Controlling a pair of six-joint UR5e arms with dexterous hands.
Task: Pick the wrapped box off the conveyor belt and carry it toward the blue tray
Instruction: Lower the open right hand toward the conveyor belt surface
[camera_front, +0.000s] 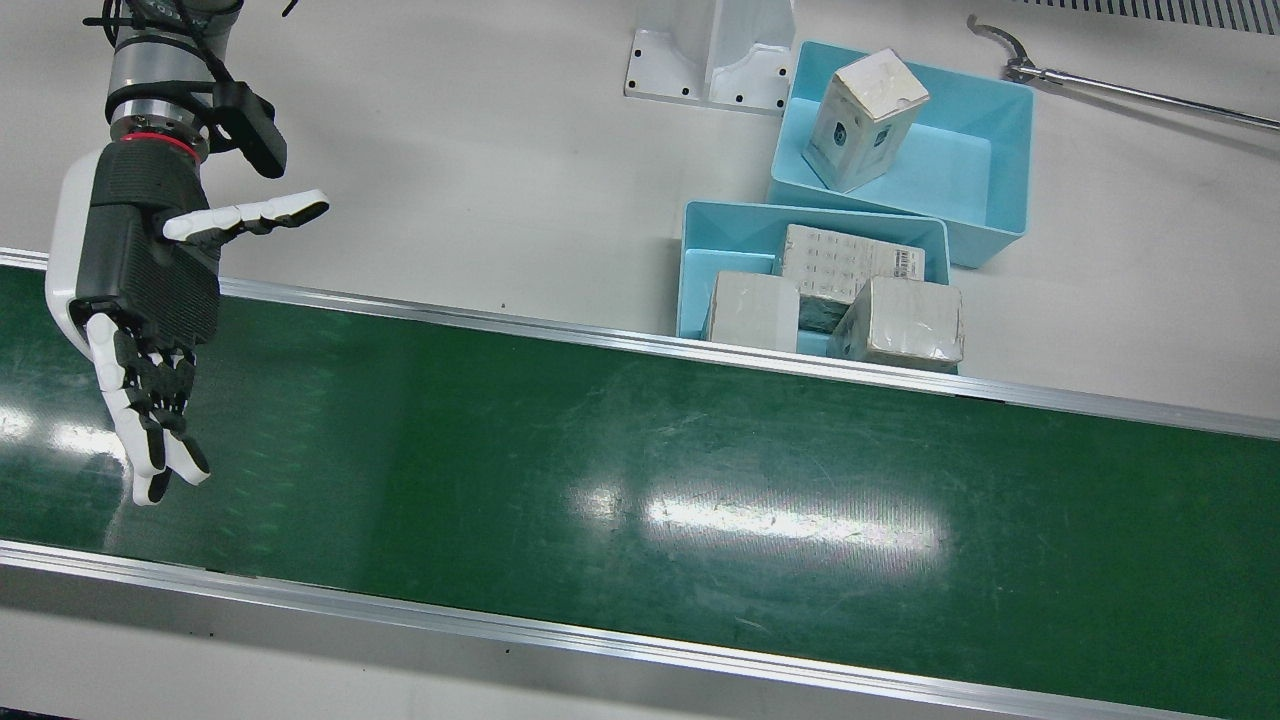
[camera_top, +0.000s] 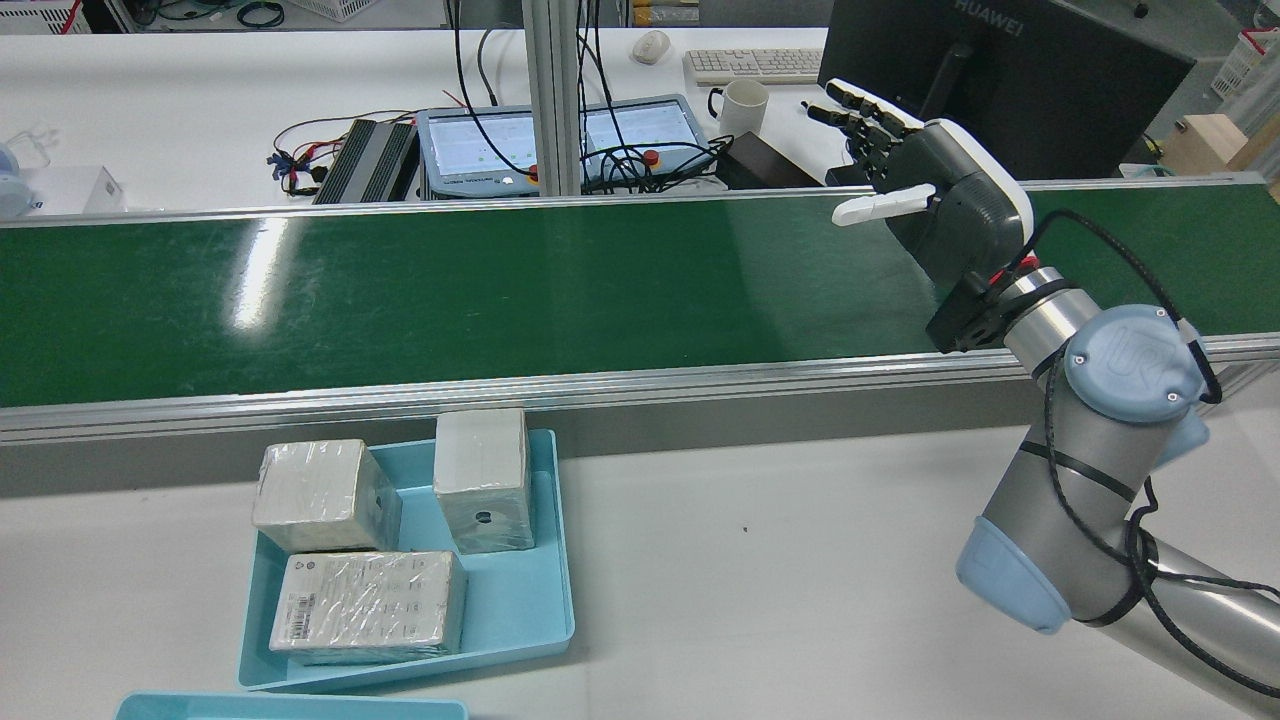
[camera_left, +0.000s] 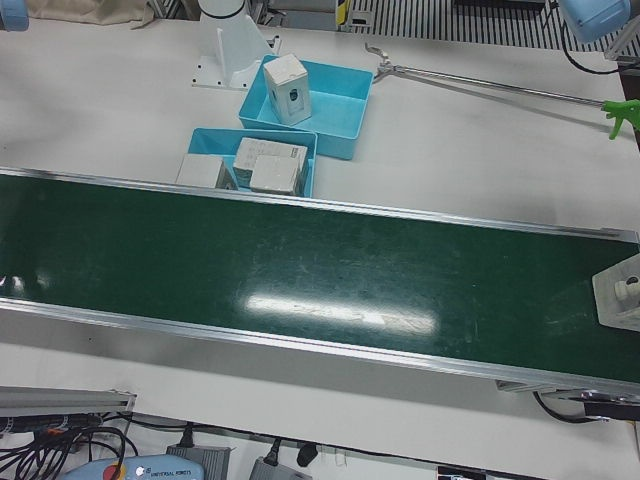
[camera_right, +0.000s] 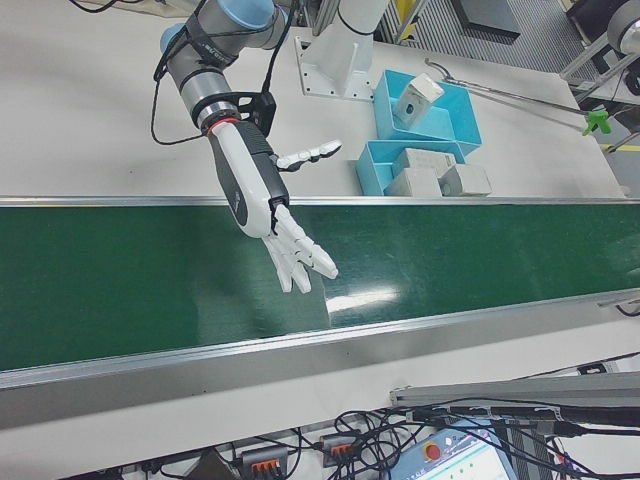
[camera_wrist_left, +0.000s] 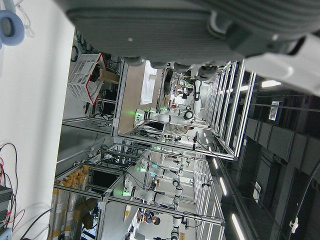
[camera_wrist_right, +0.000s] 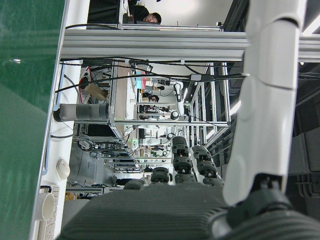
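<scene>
A pale wrapped box (camera_left: 620, 292) with a round mark lies on the green conveyor belt (camera_left: 300, 260) at the far right edge of the left-front view; no other view shows it. My right hand (camera_front: 140, 280) hovers open over the other end of the belt, fingers spread and nothing in it; it also shows as the right hand (camera_top: 940, 210) in the rear view and the right hand (camera_right: 262, 195) in the right-front view. The blue tray (camera_front: 692, 262) beside the belt holds three wrapped boxes. Only my left hand's palm (camera_wrist_left: 175, 25) shows, with fingers apart and nothing held.
A second blue tray (camera_front: 1000, 150) behind the first holds one tilted box (camera_front: 865, 120). A long metal grabber tool (camera_front: 1120, 90) lies on the table past the trays. A white pedestal base (camera_front: 710, 60) stands by them. Monitors, cables and a mug sit beyond the belt.
</scene>
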